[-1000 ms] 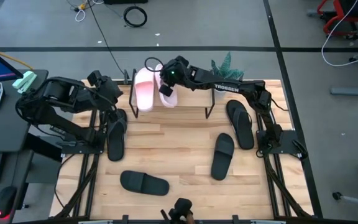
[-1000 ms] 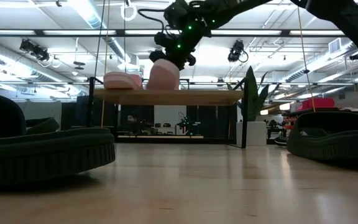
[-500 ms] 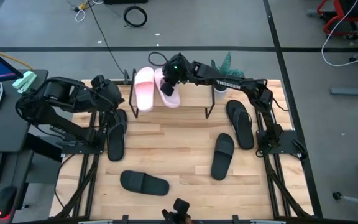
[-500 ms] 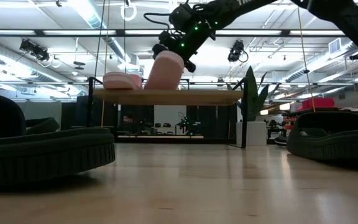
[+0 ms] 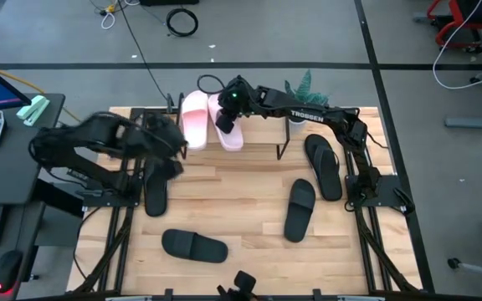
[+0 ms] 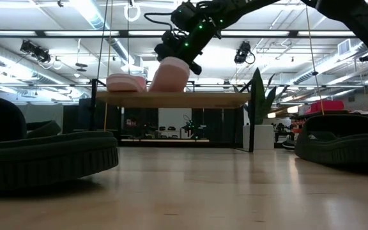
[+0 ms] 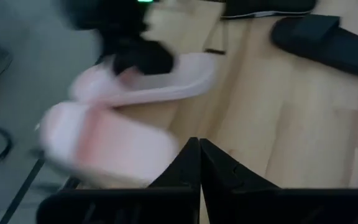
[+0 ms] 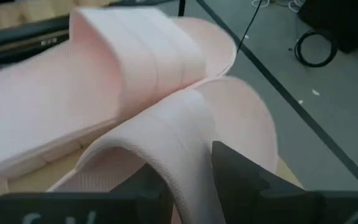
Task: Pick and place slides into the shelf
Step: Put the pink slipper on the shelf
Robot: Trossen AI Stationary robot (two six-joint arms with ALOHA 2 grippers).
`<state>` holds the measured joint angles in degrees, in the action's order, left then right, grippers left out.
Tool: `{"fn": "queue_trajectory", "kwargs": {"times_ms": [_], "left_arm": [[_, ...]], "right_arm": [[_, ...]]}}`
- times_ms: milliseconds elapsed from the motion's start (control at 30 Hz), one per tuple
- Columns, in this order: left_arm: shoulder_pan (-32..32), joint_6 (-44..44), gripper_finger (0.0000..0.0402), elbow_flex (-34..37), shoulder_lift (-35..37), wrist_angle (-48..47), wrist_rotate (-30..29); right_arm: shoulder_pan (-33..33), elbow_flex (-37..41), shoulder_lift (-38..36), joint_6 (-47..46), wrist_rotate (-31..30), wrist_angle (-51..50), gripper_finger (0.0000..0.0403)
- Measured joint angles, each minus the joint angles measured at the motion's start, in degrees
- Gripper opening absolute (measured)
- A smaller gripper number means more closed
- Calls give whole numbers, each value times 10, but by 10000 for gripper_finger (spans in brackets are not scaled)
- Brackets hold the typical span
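The shelf [image 5: 258, 149] stands at the table's far edge. One pale pink slide [image 5: 193, 119] lies flat on the plank top. A second pink slide [image 5: 229, 134] is beside it, with my right gripper [image 5: 228, 107] shut on it from above. In the low view this second slide [image 6: 169, 75] stands tilted on the plank [image 6: 171, 99]. My left gripper [image 5: 177, 142] is shut and holds nothing; it hovers near the shelf's left end, and its shut fingertips [image 7: 199, 162] point toward the pink slides. My right gripper holds the second pink slide by its broad strap [image 8: 185, 137]. One finger [image 8: 157, 186] is under the strap's arch and the other [image 8: 241, 174] is over its outer face. The fingers slant down from the table's right. The slide is tilted, its lower end on the plank.
Black slides lie on the tabletop at the left [image 5: 156, 188], near the front [image 5: 193, 245] and right of centre [image 5: 299, 209]. One black flip-flop lies by the right arm's base. A potted plant [image 5: 304, 88] stands behind the shelf's right end.
My left gripper has swung down and toward the shelf's left end, still shut. My right gripper has turned at the wrist in place, and the pink slide it holds now leans more steeply over the plank.
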<state>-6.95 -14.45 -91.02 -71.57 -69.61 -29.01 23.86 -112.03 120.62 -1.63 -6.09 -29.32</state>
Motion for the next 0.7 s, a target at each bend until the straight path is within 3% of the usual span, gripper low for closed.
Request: {"fn": "queue_trajectory", "kwargs": {"times_ms": [200, 400, 700], "left_arm": [[9, 82, 9, 169, -1, 264, 36], [62, 111, 7, 292, -1, 504, 219], [158, 136, 5, 355, -1, 622, 299]], "right_arm": [[2, 0, 0, -27, -1, 28, 107], [1, 0, -1, -35, 0, 35, 107], [-3, 0, -1, -35, 1, 37, 107]]}}
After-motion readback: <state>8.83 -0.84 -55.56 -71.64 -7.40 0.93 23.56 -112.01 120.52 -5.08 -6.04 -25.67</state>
